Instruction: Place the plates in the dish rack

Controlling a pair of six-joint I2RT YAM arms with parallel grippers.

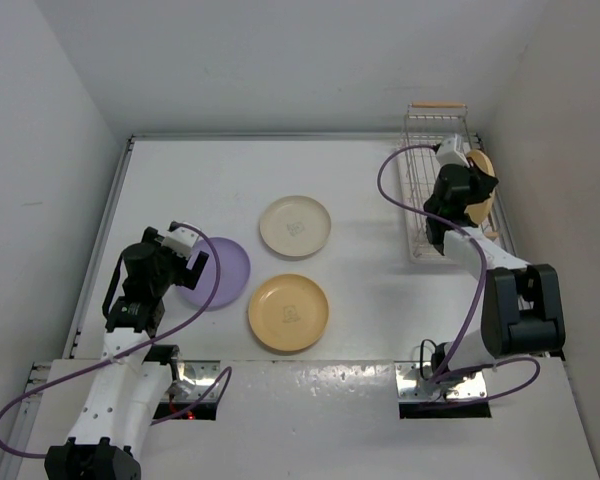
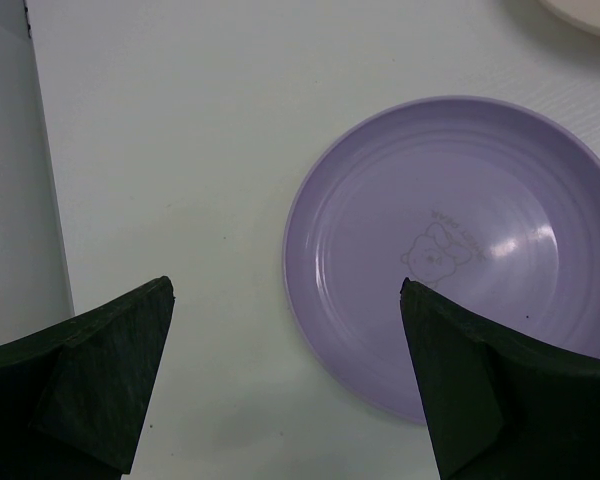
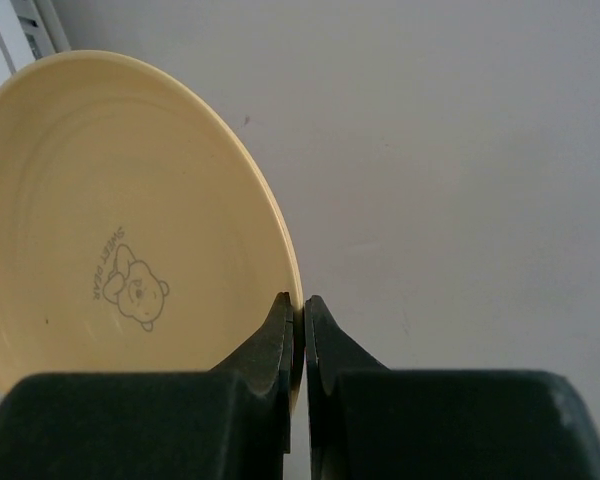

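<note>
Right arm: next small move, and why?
Probably ease the right pincer down so the yellow plate slots between the dish rack dividers. The pincer is shut on the plate's rim, holding it over the rack; I can't tell that it is seated yet.

White table (image 1: 380, 200), matte top, walled left, back and right; three plates and a dish rack sit on it.
Lavender plate (image 2: 460, 250) lies flat at left-centre, face up, small bear print in the middle. Cream plate (image 1: 295, 226) lies flat at centre, farther back and to the right, faint centre mark. Yellow-orange plate (image 1: 288, 312) lies flat just in front of the cream one, with a thin gap to it and to the lavender one. None of them overlap. White wire dish rack (image 1: 420, 170) stands in the far right corner, long side along the right wall, with a wooden handle (image 1: 437, 104) at its far end. Two metal mounting plates, left (image 1: 195, 385) and right (image 1: 460, 385), are at the near edge.
</note>
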